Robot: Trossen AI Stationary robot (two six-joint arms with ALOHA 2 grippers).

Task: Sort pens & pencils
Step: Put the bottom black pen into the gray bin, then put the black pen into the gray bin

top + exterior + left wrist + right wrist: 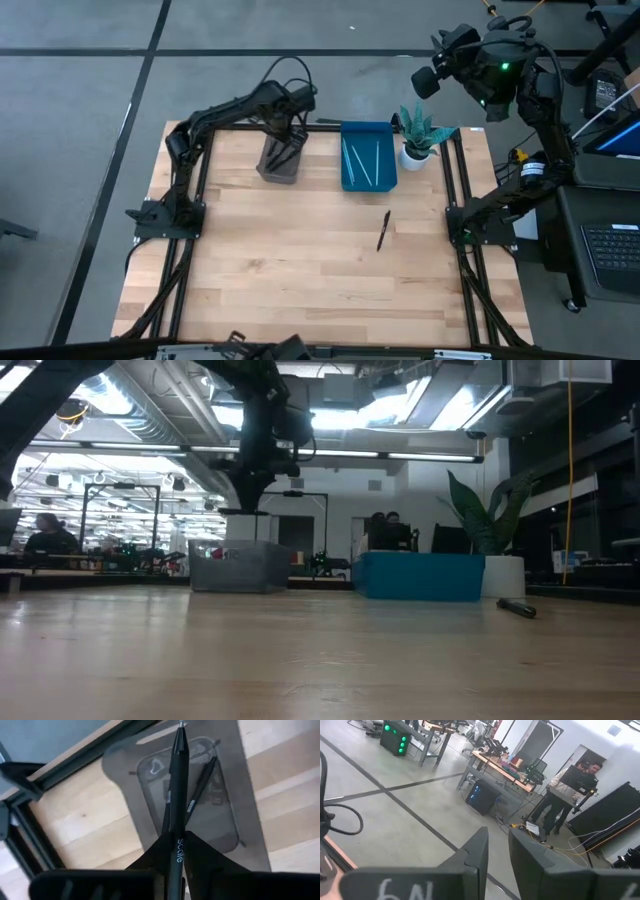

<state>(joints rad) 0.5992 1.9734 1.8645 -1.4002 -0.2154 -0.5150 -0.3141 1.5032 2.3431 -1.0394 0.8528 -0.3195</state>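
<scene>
Left claw (176, 851) clamped on black pen (177, 795), above grey bin (279, 160); right claw (498, 847) slightly parted, empty, raised off the bench (300, 260).

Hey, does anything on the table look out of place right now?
One black pen lies loose on the bare wooden table, in front of the blue tray, outside both containers. Otherwise nothing stands out: the left gripper holds another black pen over the clear grey bin.

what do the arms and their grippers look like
Both are dark, near-black jointed arms with black cables looping off them. The left gripper has wedge-shaped matte black jaws. The right gripper has similar jaws and white "6N" lettering on its body; a green light glows near its wrist.
</scene>
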